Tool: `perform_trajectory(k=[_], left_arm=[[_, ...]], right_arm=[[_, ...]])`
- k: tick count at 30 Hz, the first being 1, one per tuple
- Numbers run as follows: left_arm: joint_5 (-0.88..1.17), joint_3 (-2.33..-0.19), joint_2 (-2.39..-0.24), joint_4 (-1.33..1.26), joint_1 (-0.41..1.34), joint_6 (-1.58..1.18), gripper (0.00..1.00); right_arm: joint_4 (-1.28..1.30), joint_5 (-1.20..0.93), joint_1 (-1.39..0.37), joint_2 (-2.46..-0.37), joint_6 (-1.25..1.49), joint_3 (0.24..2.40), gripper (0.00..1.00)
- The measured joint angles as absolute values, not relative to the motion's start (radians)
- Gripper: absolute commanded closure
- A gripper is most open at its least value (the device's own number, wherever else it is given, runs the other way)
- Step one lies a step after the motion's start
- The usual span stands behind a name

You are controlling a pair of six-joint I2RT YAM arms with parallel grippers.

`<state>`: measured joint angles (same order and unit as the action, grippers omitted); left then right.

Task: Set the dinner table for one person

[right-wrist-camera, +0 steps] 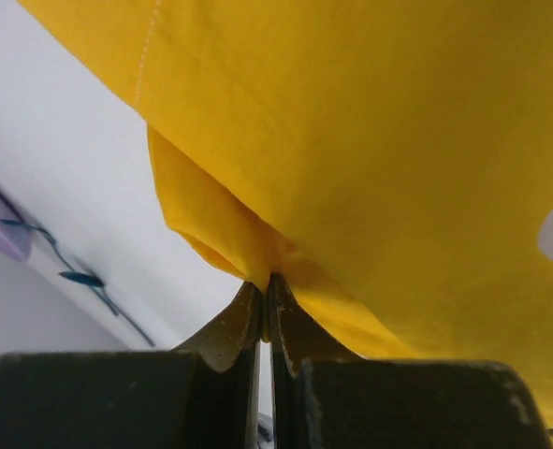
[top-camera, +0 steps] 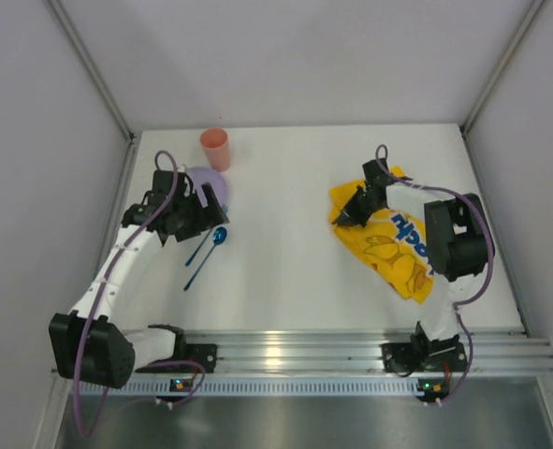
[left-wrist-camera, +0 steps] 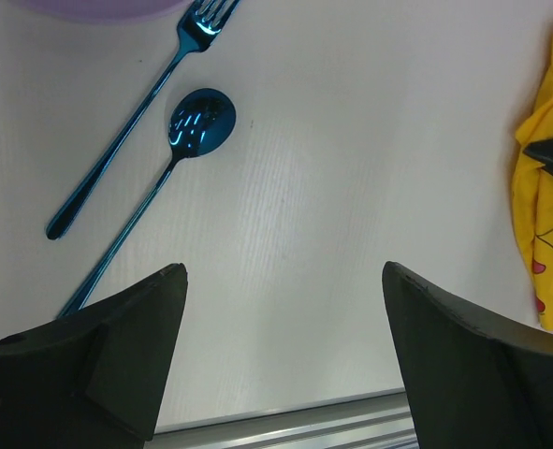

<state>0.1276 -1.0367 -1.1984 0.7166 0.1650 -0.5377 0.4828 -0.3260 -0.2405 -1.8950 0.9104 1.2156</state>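
Table: large flat white table (top-camera: 285, 187), rigid, under everything.
Cloth: yellow printed fabric cloth (top-camera: 388, 245), limp and light, on the table's right; take an edge fold.
Right hand (right-wrist-camera: 265, 285): pinched closed on a cloth fold.
Left hand (left-wrist-camera: 285, 271): wide open, empty.

Pink cup (top-camera: 214, 148) near purple plate (top-camera: 216, 185), maybe touching; blue fork (left-wrist-camera: 126, 122), spoon (left-wrist-camera: 199, 123); yellow cloth (top-camera: 393, 251) right.
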Motion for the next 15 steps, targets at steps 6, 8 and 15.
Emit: perform_trajectory(k=[6,8,15], left_arm=[[0.132,-1.059,-1.219,0.703,0.212,-0.540,0.10],[0.135,-1.067,-1.238,0.698,0.235,-0.540,0.10],[0.138,-1.102,-1.360,0.669,0.349,-0.553,0.10]], right_arm=[[0.247,-0.429,-0.284,-1.978,1.155,1.198,0.64],[0.172,-0.466,-0.300,-2.007,1.230,1.206,0.21],[-0.160,-0.651,-0.329,-2.048,1.426,1.298,0.00]])
